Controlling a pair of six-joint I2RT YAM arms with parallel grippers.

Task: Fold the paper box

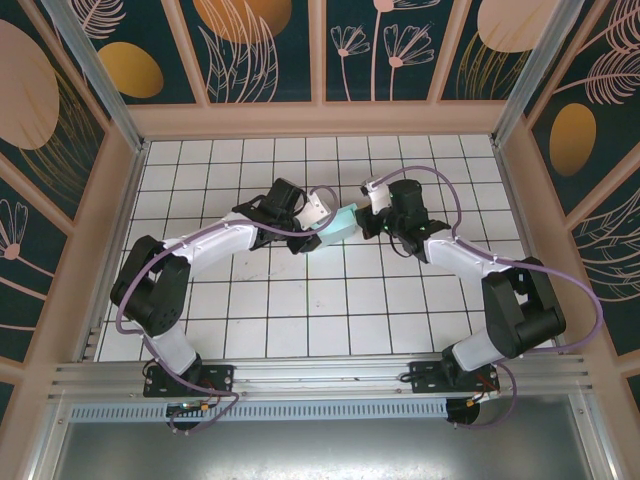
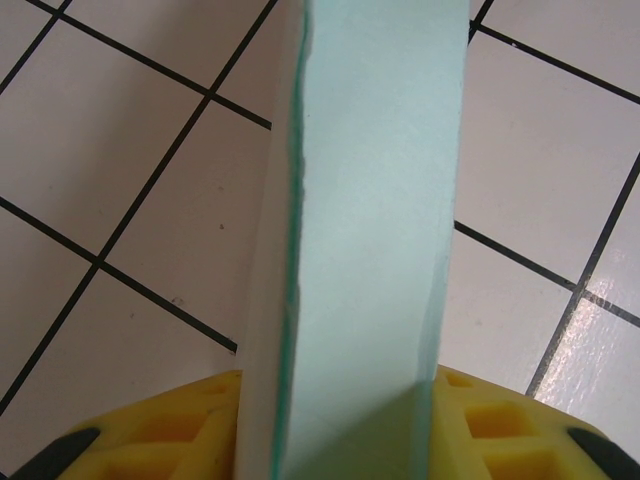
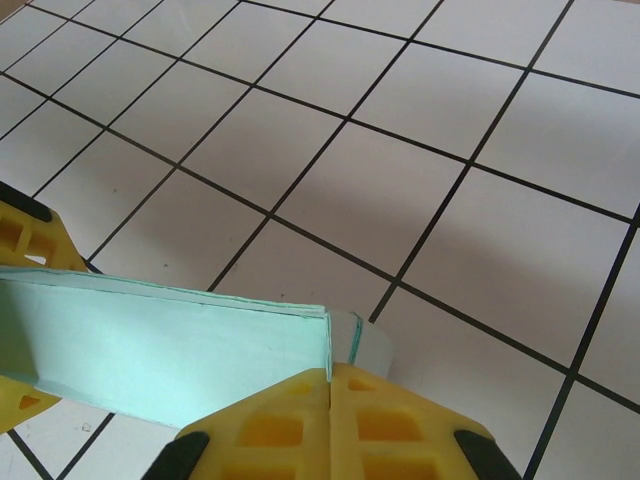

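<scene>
Paper box [image 2: 370, 200], blurred up close, both ends beyond the left wrist frame's edges.

The arms [image 1: 215, 243] met over mid-surface and formed an arch. The box [image 1: 341, 224] bridged the gap, gripped in the left claw [image 1: 316, 214], with the closed right claw [image 1: 372, 208] at its other end. No way through lay between them. In front of the arch, the tiled surface [image 1: 320, 310] was bare between the elbows. Behind it, bare rows ran to the back wall [image 1: 320, 120]. The left wall [image 1: 110, 230] and the right wall [image 1: 530, 220] closed the sides. The right wrist view showed bare tiles beyond the box.
</scene>
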